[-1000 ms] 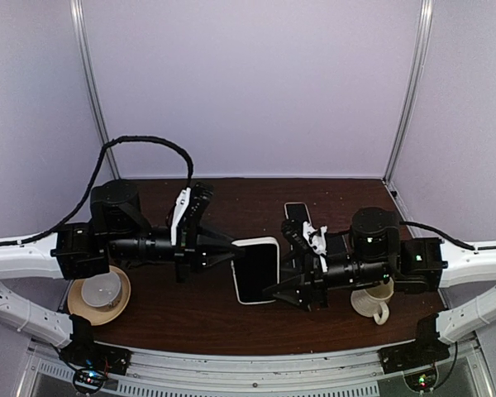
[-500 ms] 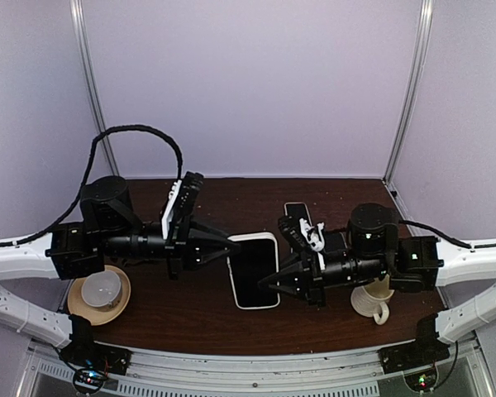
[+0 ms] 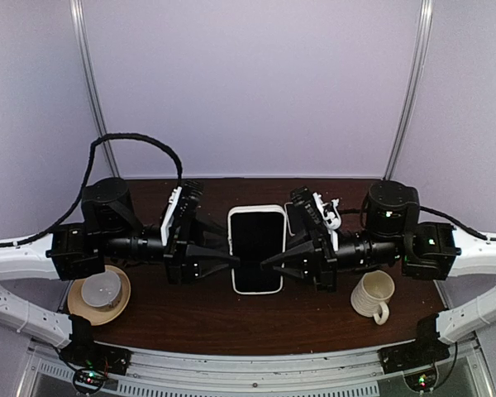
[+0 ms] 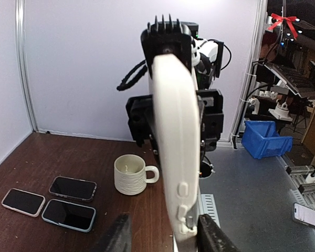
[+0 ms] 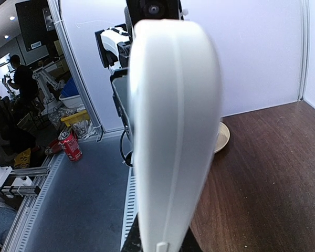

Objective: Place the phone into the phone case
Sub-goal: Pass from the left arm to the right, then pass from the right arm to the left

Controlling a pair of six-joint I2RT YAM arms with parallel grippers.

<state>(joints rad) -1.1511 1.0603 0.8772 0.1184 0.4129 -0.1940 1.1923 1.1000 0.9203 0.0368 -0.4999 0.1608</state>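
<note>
A phone [image 3: 256, 248] with a black screen sits in a white phone case [image 3: 255, 209] and is held up off the table between the two arms. My right gripper [image 3: 266, 263] is shut on the case's right edge; in the right wrist view the case [image 5: 173, 131] fills the middle, edge on, with the jaws [image 5: 160, 244] closed at its base. My left gripper [image 3: 231, 262] is at the left edge. In the left wrist view the case [image 4: 176, 147] stands between the open fingers [image 4: 165, 236], against the right one and apart from the left one.
A white mug [image 3: 374, 296] stands at the front right, and a bowl on a saucer [image 3: 99, 291] at the front left. Three spare phones [image 4: 72, 188] lie on the brown table behind the right arm. Purple walls close in the back and sides.
The cased phone has risen a little higher and moved toward the back. The right gripper shut on its edge. The left gripper's jaws have opened.
</note>
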